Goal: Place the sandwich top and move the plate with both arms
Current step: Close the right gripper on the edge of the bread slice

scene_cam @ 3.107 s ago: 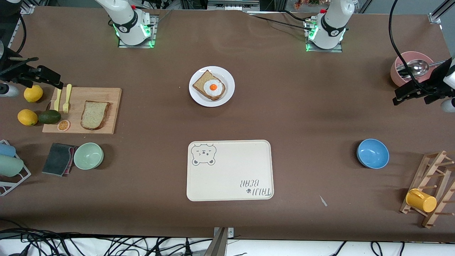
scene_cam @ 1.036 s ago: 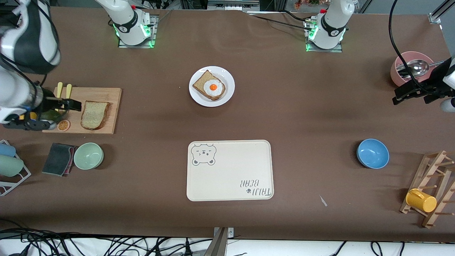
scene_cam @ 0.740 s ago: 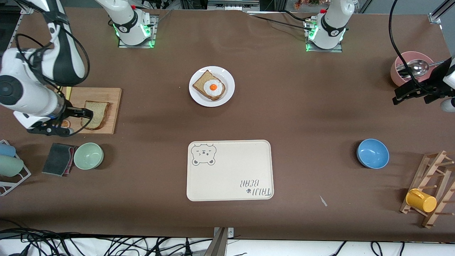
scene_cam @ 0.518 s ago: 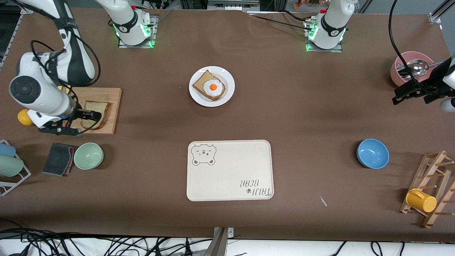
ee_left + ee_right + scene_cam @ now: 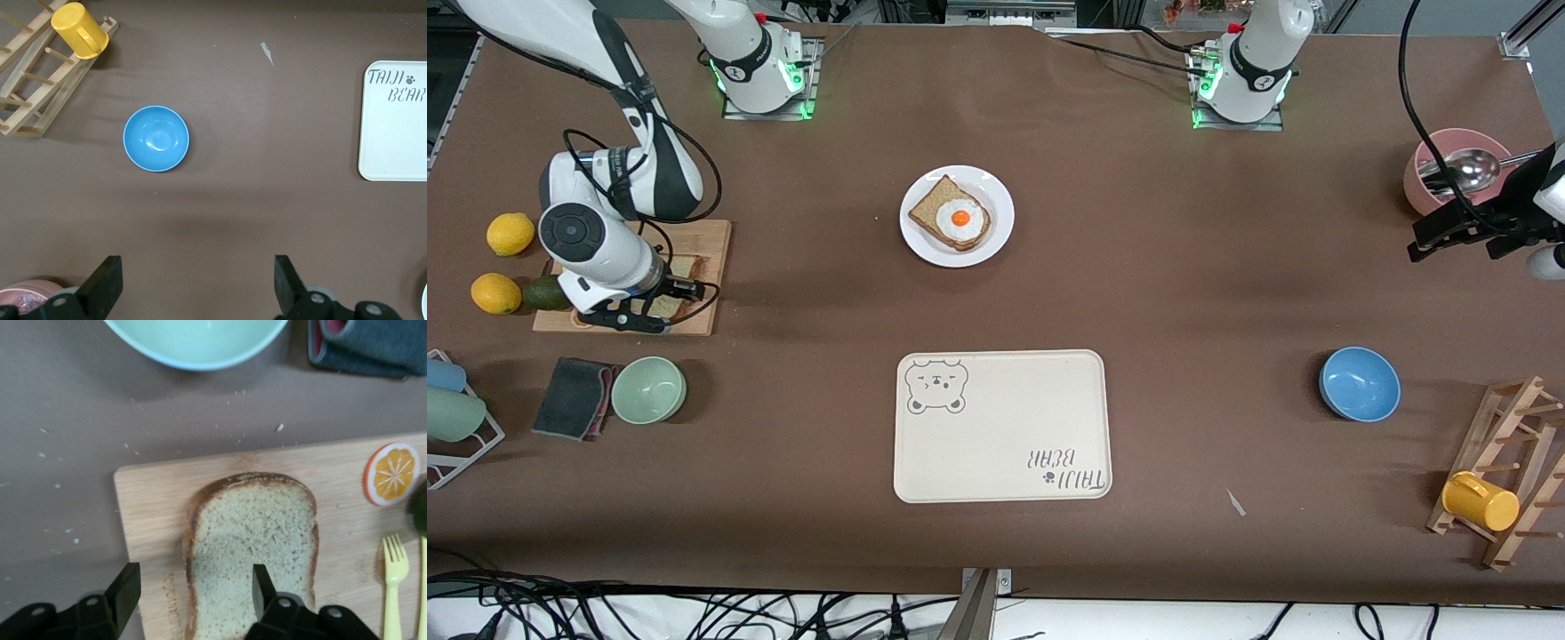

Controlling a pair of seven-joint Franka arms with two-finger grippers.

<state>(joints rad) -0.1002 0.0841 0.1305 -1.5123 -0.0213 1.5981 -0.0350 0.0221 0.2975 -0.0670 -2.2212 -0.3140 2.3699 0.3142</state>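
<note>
The sandwich top (image 5: pixel 685 266) lies flat on a wooden cutting board (image 5: pixel 713 258) toward the right arm's end of the table, mostly hidden under the right arm. My right gripper (image 5: pixel 660 307) is open just over it. In the right wrist view the slice (image 5: pixel 250 540) has one fingertip (image 5: pixel 261 581) over its crumb and the other over the board's edge, with the gripper (image 5: pixel 193 587) astride its crust. The white plate (image 5: pixel 1000 209) holds a bread slice with a fried egg (image 5: pixel 959 216). My left gripper (image 5: pixel 1427 238) waits open and empty (image 5: pixel 197 283) beside the pink bowl.
The cream bear tray (image 5: pixel 1003 444) lies nearer the camera than the plate. A green bowl (image 5: pixel 648 389) and a grey cloth (image 5: pixel 574 396) sit by the board. Lemons (image 5: pixel 510 234), an avocado, forks and an orange slice (image 5: pixel 392 472) crowd the board. A blue bowl (image 5: pixel 1360 383) and a rack with a yellow mug (image 5: pixel 1480 502) stand at the left arm's end.
My right arm has swung in from the table's end across the cutting board, bringing its open gripper down over the plain bread slice. The left arm has not moved.
</note>
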